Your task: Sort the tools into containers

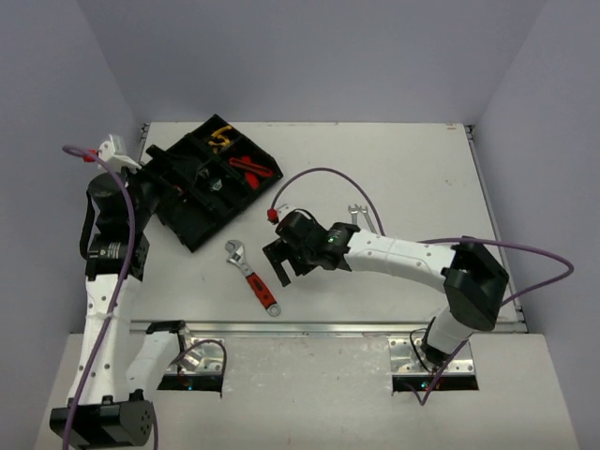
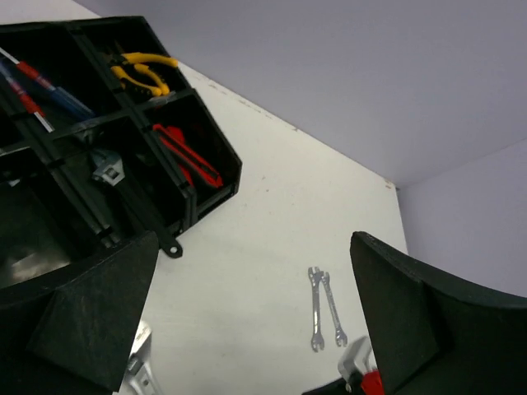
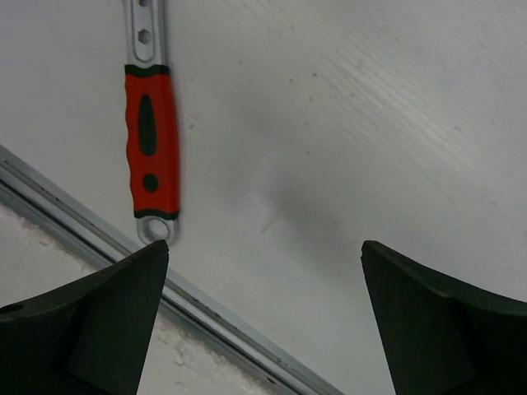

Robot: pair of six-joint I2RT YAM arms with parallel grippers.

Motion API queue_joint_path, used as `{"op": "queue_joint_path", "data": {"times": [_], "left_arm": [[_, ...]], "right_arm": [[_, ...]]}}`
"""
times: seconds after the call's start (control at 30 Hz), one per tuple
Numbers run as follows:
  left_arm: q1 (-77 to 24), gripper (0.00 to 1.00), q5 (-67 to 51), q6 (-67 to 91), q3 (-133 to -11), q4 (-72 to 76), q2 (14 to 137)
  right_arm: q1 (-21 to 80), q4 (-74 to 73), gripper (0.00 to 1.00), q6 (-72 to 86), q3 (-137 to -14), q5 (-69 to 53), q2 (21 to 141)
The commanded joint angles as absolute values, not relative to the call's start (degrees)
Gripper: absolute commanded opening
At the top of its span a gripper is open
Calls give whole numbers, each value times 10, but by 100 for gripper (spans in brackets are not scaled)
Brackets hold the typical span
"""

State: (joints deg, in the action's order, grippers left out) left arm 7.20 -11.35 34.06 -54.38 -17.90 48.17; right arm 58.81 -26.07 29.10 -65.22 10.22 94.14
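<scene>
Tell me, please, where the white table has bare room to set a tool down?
The white table is bare at far right, beyond the two silver spanners, and near left, between the black divided plastic tray and the red-handled adjustable wrench. Crowded: centre, around the open right gripper.
</scene>
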Motion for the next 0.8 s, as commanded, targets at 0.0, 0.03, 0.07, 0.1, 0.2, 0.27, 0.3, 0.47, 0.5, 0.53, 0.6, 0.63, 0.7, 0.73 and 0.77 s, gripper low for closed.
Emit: {"op": "queue_joint_path", "data": {"times": [0.0,0.03,0.07,0.1,0.2,0.27,0.3,0.47,0.5,0.53,0.6,0.63,0.7,0.73,0.77], "left_arm": [[71,100,2,255,-510,-295,411],[71,100,24,245,-494,-305,380],[71,100,36,243,-479,-303,359],[71,100,45,243,-460,-296,336],[69,100,59,245,-418,-279,278],[65,100,64,248,-424,-284,259],[63,100,70,250,-424,-284,261],[49,100,71,257,-419,-284,271],[48,100,71,258,-419,-284,268],[48,100,70,258,-419,-284,264],[46,100,70,259,-418,-285,261],[46,100,70,260,-418,-285,260],[45,100,71,260,-418,-284,260],[45,100,70,260,-417,-284,260],[45,100,70,260,-417,-283,261]], "right_arm": [[608,-277,99,307,-752,148,1041],[612,-283,99,300,-783,139,1080],[615,-284,99,298,-807,136,1087],[618,-294,97,296,-835,132,1119],[625,-320,90,287,-911,125,1201],[631,-345,81,272,-979,125,1253],[635,-349,80,268,-993,126,1266],[636,-362,66,261,-1063,108,1340],[635,-365,62,258,-1074,107,1352],[635,-370,58,255,-1083,107,1364],[635,-382,47,253,-1104,118,1386],[635,-395,41,253,-1116,129,1398],[636,-420,36,254,-1129,141,1410],[636,-427,35,256,-1132,148,1414],[635,-428,35,258,-1127,149,1412]]}}
